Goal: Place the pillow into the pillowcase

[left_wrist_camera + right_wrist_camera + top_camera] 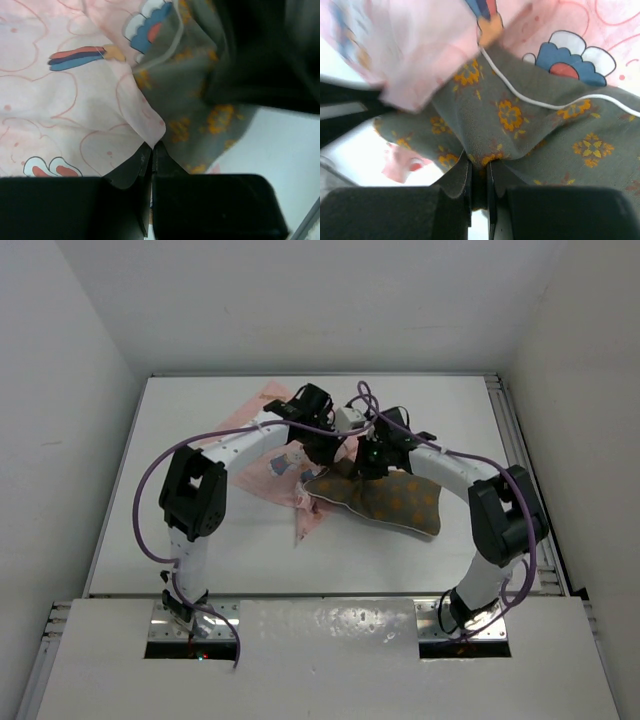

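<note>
The pillow [385, 502], olive-brown with orange dots and a pale piped edge, lies at table centre-right. The pink bunny-print pillowcase [262, 412] lies under and left of it, one corner poking out at the front. My left gripper [318, 445] is shut on an edge of the pillowcase [75, 110], next to the pillow [195, 105]. My right gripper [368, 466] is shut on a pinch of the pillow [520, 120] near its left end. The pillow lies over the pillowcase there.
The white table [180, 430] is walled at the back and both sides. A metal rail [515, 440] runs along the right edge. Purple cables loop over both arms. The two grippers stand close together above the fabric.
</note>
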